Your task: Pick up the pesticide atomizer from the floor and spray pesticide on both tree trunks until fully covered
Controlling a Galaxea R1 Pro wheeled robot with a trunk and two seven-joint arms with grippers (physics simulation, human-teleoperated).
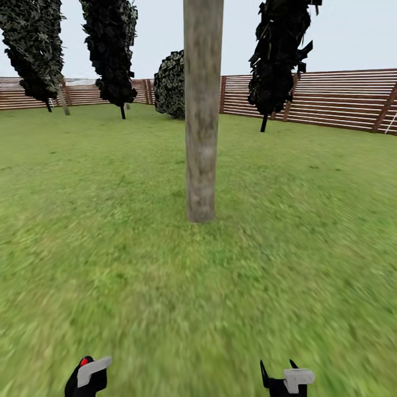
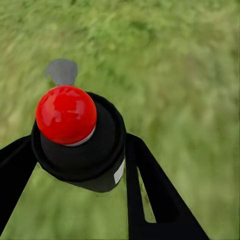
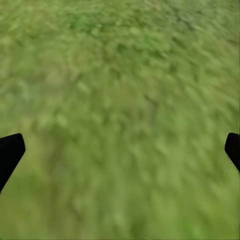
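While I looked ahead, the thick smooth grey-brown tree trunk point(image 1: 202, 110) stood straight in front of me on the wide green lawn point(image 1: 110, 248), with open grass all around it. The brown slat fence point(image 1: 331, 99) edged the far side. My left gripper point(image 2: 75, 150) pinched the black pesticide atomizer with its round red top point(image 2: 66, 114). My right gripper point(image 3: 120, 150) was spread wide over bare grass.

I hold both arms low at the near edge of the head view. My left gripper point(image 2: 75, 155) has its jaws closed against a black-bodied, red-capped bottle point(image 2: 82, 140), one dark finger point(image 2: 150, 195) on either side. My right gripper point(image 3: 120, 150) hangs with jaws spread wide, nothing between its fingertips point(image 3: 10, 150).
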